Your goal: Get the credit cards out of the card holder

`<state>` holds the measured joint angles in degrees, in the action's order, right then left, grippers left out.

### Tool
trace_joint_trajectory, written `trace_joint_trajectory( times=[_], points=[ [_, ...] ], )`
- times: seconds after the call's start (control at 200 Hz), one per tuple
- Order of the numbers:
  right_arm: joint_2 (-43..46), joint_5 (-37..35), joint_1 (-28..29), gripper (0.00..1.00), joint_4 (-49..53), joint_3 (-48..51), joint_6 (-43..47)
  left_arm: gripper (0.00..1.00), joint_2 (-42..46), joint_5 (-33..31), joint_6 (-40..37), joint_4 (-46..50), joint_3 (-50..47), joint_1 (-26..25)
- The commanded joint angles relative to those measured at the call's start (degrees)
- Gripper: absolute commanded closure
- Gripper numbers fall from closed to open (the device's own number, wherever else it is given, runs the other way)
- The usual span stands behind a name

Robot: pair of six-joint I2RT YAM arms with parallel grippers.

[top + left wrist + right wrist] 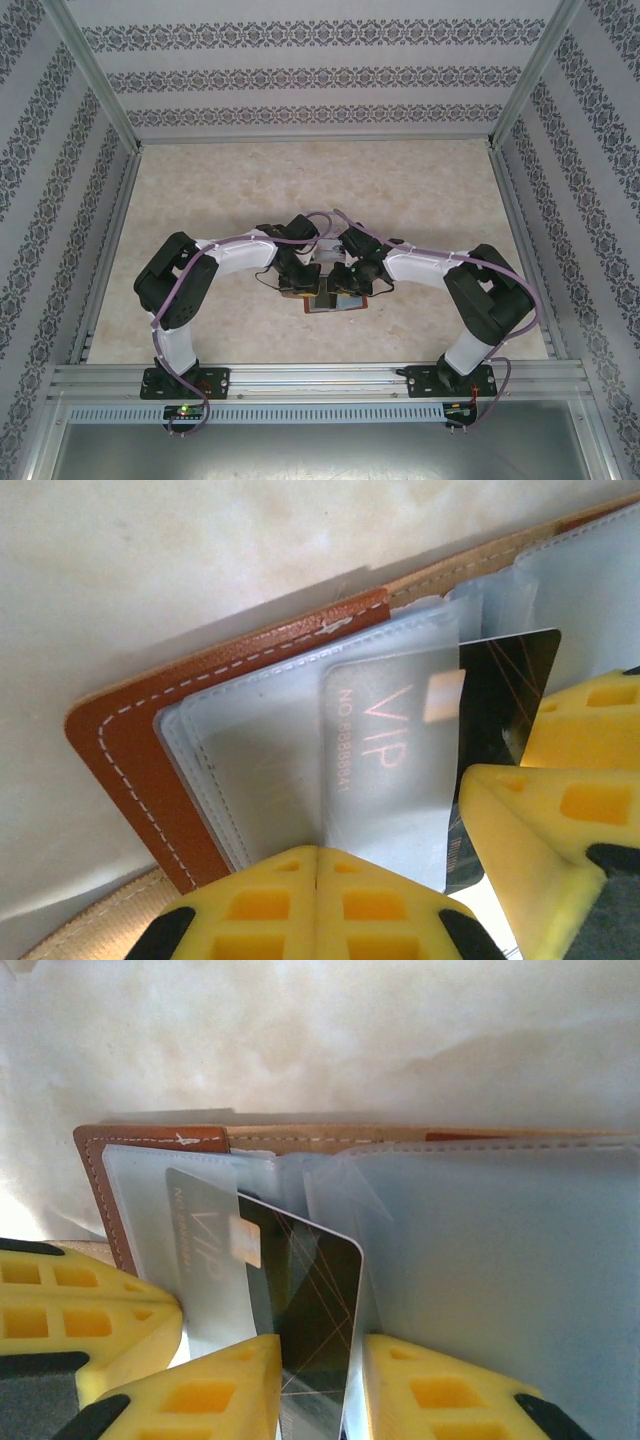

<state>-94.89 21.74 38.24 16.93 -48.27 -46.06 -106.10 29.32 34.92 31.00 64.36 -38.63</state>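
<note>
Leather card holder [120, 750] lies open, left gripper [317, 855] closed at its sleeves [260, 760]; right gripper [322, 1345] straddles the black card [310, 1280], pinch uncertain; next we must clamp and slide it out.

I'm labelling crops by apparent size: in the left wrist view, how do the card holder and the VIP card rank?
1. card holder
2. VIP card
</note>
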Motion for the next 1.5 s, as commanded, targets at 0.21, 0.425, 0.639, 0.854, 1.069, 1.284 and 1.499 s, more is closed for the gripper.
trace_joint_trajectory(
  times=[0.21,0.425,0.639,0.854,1.069,1.284,1.499],
  points=[
    [4.3,1.5,-0.6,0.74,-2.6,1.3,-1.2,0.98,-1.9,-2.6,-1.3,3.6,0.5,-0.7],
    [3.4,1.6,-0.8,0.79,-3.4,1.9,-1.0,0.98,-1.8,-2.7,-1.3,3.8,0.4,-0.7],
    [3.4,0.3,-0.8,0.88,-2.3,2.2,0.0,0.98,-1.5,-2.8,-1.1,3.8,0.2,-0.7],
    [4.2,-1.9,-0.8,0.91,1.3,1.6,3.6,0.98,-0.9,-2.9,-1.3,3.6,0.0,-0.7],
    [5.1,-3.4,-0.9,0.93,6.3,0.0,7.5,0.98,-0.6,-3.5,-1.1,3.5,-0.5,-0.7],
    [5.3,-6.8,-0.8,0.98,13.6,-2.8,11.6,0.98,0.4,-3.5,-0.6,2.2,-1.3,-0.7],
    [5.5,-10.5,-0.8,1.0,21.2,-6.1,15.4,0.98,0.8,-3.3,-0.6,1.7,-1.6,-0.7]
  ],
)
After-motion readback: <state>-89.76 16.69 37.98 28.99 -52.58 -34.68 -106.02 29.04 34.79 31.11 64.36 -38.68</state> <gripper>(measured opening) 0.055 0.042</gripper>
